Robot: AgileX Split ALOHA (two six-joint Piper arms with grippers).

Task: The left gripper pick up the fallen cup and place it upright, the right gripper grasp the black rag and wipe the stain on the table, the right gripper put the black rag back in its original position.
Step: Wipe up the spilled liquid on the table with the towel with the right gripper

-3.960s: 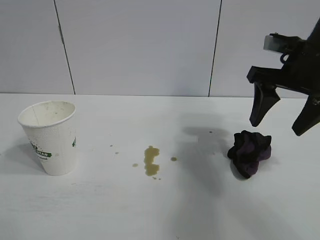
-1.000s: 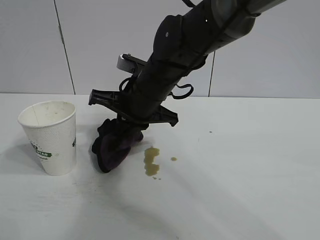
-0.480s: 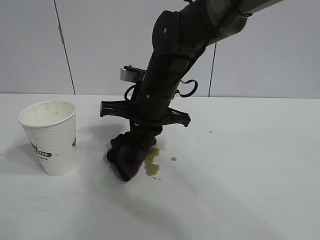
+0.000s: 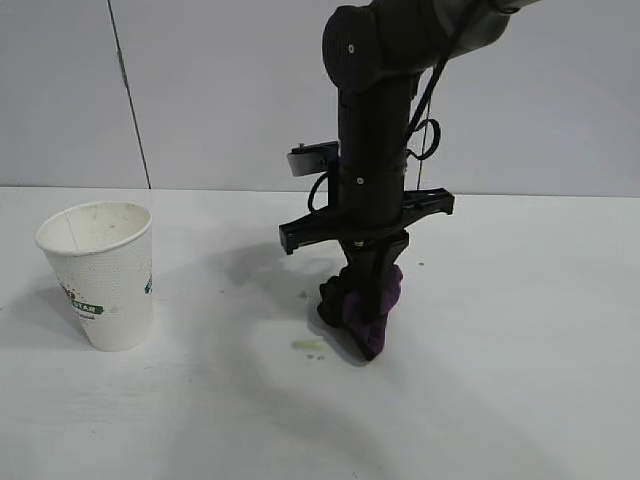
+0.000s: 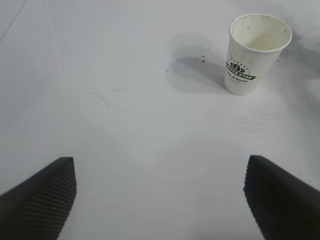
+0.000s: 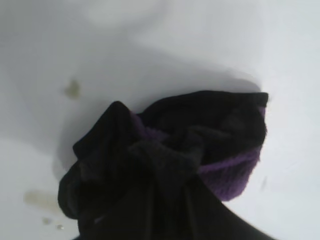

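The white paper cup [image 4: 100,275] stands upright at the table's left, also seen in the left wrist view as the cup [image 5: 257,52]. My right gripper [image 4: 368,285] points straight down at the table's middle, shut on the black rag [image 4: 365,310], which presses on the white table [image 4: 500,400]. The rag [image 6: 175,150] bunches black and purple around the closed fingers. Of the stain, a faint yellowish smear [image 4: 310,345] shows just left of the rag, and pale spots [image 6: 72,89] lie beside it. My left gripper [image 5: 159,165] hovers open over bare table, well away from the cup.
A grey panelled wall [image 4: 250,90] runs behind the table. A tiny dark speck [image 4: 420,265] lies right of the right arm. Free table stretches to the right and toward the front edge.
The right gripper has dragged the rag rightward across the stain and swung upright. The brownish puddle is reduced to a faint smear. Cup and left gripper have not moved.
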